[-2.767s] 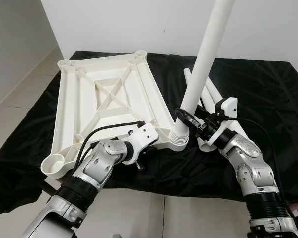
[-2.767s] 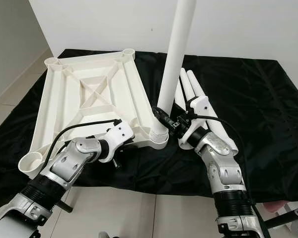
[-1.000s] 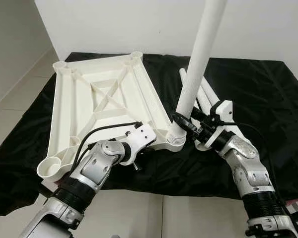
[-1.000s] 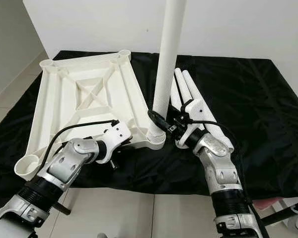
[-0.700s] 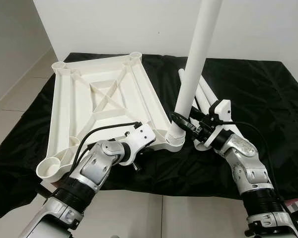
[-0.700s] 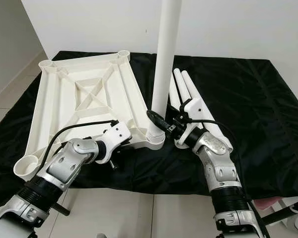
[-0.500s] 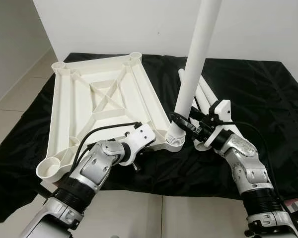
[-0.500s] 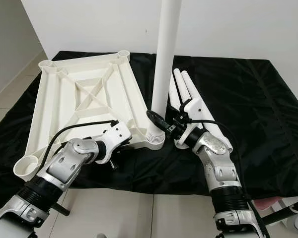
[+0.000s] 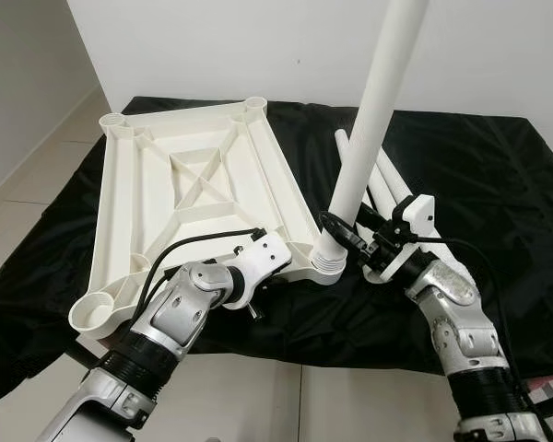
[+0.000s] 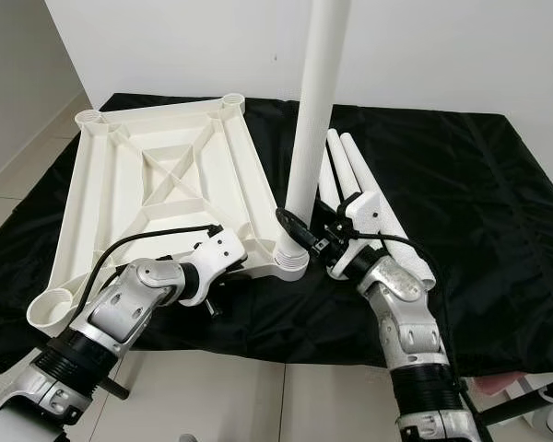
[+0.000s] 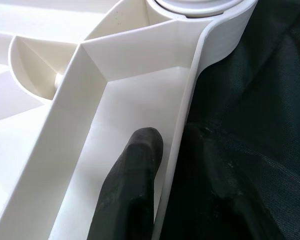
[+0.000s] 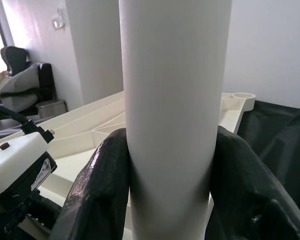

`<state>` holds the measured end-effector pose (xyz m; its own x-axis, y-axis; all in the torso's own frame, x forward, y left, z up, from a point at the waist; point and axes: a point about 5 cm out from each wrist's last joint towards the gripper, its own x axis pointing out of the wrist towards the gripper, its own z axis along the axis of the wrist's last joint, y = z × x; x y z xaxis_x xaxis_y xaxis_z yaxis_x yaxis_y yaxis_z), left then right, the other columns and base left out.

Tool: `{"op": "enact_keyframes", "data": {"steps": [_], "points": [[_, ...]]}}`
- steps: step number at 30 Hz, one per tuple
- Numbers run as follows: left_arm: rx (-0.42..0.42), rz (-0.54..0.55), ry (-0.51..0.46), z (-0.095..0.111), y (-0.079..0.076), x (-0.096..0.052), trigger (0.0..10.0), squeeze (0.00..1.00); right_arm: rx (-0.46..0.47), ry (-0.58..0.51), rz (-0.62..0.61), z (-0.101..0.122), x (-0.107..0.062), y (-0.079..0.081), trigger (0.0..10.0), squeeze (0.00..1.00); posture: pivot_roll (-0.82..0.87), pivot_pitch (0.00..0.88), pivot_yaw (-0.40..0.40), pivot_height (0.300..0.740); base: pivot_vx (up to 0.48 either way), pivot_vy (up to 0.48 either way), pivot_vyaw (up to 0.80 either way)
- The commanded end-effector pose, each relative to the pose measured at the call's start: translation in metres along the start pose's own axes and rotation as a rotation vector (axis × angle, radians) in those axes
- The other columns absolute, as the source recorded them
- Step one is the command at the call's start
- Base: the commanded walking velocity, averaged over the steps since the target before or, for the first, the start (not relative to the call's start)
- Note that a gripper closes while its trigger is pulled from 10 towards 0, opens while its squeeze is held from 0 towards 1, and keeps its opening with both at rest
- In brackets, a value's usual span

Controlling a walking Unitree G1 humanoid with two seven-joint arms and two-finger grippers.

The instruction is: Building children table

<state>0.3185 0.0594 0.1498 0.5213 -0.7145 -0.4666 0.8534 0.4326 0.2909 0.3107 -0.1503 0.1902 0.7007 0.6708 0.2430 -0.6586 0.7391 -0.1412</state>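
Note:
The white table top [image 9: 194,189] lies upside down on a black cloth [image 9: 498,184]. A white leg [image 9: 373,120] stands in the near right corner socket [image 9: 328,264], leaning slightly right. Low on this leg, just above the socket, my right gripper [image 9: 338,227] is shut on it; its black fingers [image 12: 102,190] clasp the tube on both sides. At the near edge of the table top my left gripper [image 9: 272,276] is shut on the rim [image 11: 176,150], with one black finger [image 11: 132,190] inside the rim wall.
Spare white legs [image 10: 359,175] lie side by side on the cloth just behind my right wrist. The cloth's near edge drops to a tiled floor [image 9: 286,405]. A white wall [image 9: 258,46] closes the far side.
The upright leg's top has tipped a little to the right while its base stays in the socket. My right wrist has shifted slightly with it. The left gripper holds as before.

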Motion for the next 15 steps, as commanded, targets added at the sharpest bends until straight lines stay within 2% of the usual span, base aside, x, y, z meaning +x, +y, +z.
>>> {"op": "enact_keyframes", "data": {"steps": [1,15], "points": [[0.038,-0.051,-0.055,0.0127,-0.0094,0.0019,10.0,0.0,0.086,0.167,-0.026,-0.0354,-0.0111,0.0094,10.0,0.0,-0.12,0.094,0.044,0.74,0.0,0.0,0.0],[0.036,-0.048,-0.056,0.0131,-0.0092,0.002,10.0,0.0,0.063,0.133,-0.05,-0.0259,-0.0035,0.0178,10.0,0.0,-0.12,0.097,0.041,0.74,0.0,0.0,0.0]]}}
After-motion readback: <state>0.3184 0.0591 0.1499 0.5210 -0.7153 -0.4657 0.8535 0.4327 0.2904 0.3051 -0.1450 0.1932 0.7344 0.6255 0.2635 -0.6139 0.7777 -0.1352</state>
